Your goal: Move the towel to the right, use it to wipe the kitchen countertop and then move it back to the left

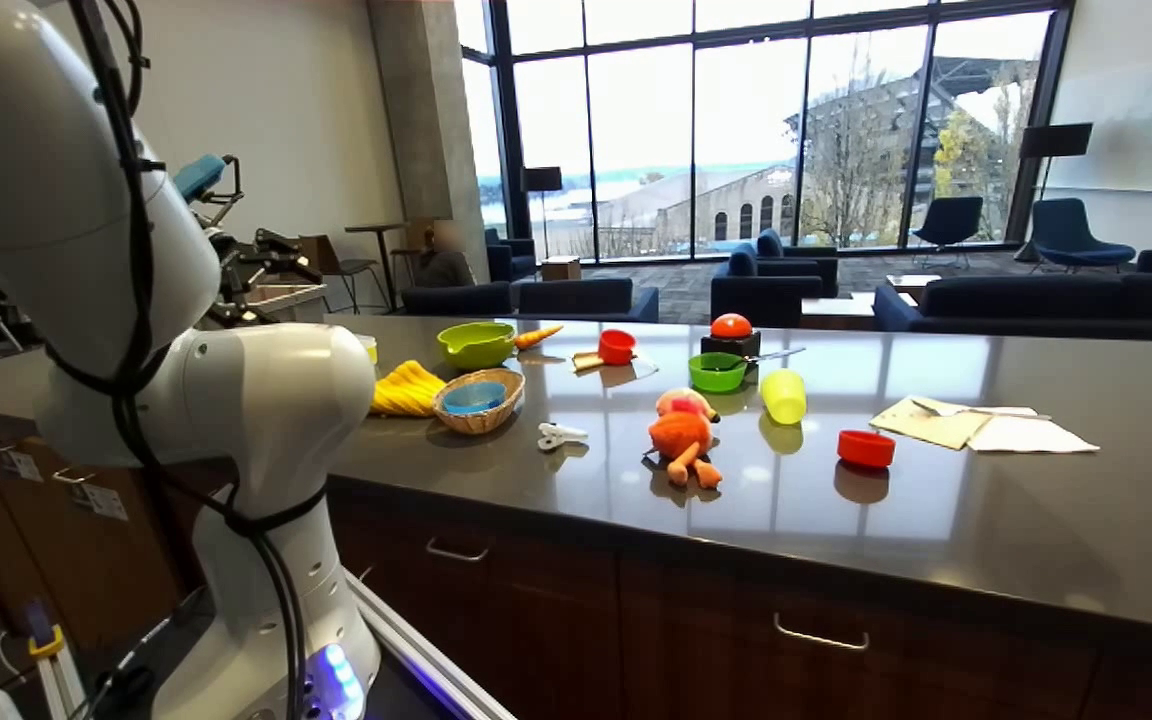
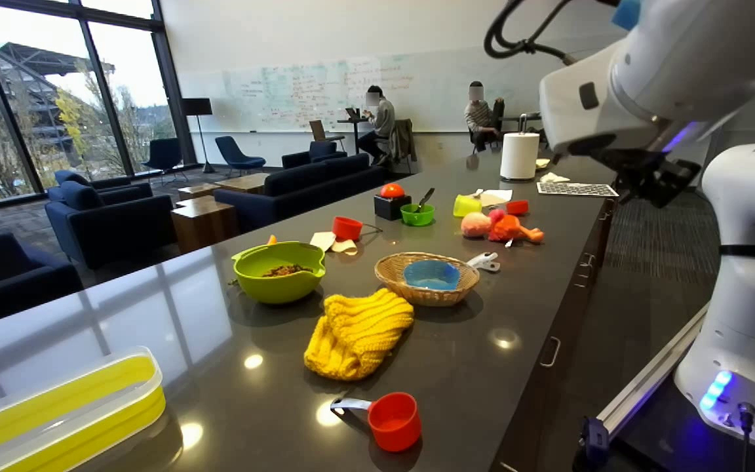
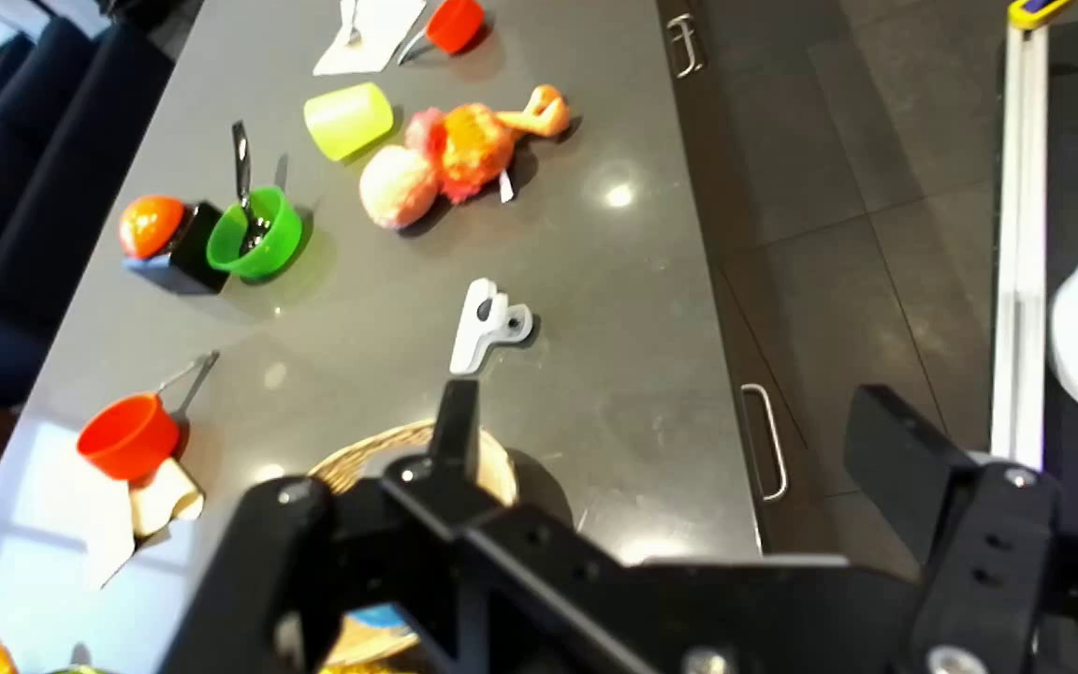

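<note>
Empty, with jaws spread wide, the gripper [image 3: 668,421] hangs in the air, above the level of the tabletop [image 3: 614,393]. In the wrist view one long edge of the tabletop shows in the gap between the jaws, and one jaw hides part of a wicker basket [image 2: 440,298] that holds a blue bowl [image 2: 431,278]. Just beside this basket lies the towel [image 2: 361,334], bright yellow, ribbed and bunched in loose folds on the tabletop; whether the two touch is hard to tell. A white clip [image 3: 473,323] lies near the basket, on the side away from the towel. Near the towel sit a lime-green bowl [image 2: 272,292] with brown bits [image 2: 286,270] inside and a red measuring cup [image 2: 394,423]. Farther out lies an orange-and-pink plush toy [image 3: 469,150], with a yellow-green cup [image 3: 347,122] lying sideways near its head. A green bowl [image 3: 291,234] has a metal spoon [image 3: 241,159] leaning in it, just beside a black block [image 3: 188,257] topped by an orange dome [image 3: 151,227]. Well apart from the towel, in an exterior view, a white paper roll [image 2: 520,157] stands upright, with a dark-patterned board [image 2: 577,190] lying near it.
</note>
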### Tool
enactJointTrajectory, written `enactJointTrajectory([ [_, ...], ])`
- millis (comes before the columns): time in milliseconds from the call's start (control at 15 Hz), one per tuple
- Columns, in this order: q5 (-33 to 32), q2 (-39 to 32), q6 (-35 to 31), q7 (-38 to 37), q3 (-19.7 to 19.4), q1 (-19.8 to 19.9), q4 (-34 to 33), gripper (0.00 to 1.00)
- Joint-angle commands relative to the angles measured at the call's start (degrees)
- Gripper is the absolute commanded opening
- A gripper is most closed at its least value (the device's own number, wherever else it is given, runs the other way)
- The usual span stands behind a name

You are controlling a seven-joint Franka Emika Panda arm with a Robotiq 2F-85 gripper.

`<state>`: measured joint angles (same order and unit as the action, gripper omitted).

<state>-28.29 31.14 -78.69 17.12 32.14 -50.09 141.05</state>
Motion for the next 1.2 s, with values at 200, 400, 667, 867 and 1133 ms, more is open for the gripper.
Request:
enactJointTrajectory([
  [200, 1.7, 3.2, -4.6, 12.5, -17.2, -0.8, -7.3, 1.00],
  [400, 3.1, -0.8, -1.0, 10.8, -20.8, 4.3, -13.8, 1.00],
  [667, 3.7, -0.1, -2.4, 11.3, -19.9, 7.6, -13.1, 1.00],
  [867, 4.0, -1.4, -2.2, 10.5, -19.6, 7.9, -13.8, 1.00],
  [1133, 5.8, -4.4, -5.1, 11.3, -18.4, 6.9, -15.5, 1.00],
])
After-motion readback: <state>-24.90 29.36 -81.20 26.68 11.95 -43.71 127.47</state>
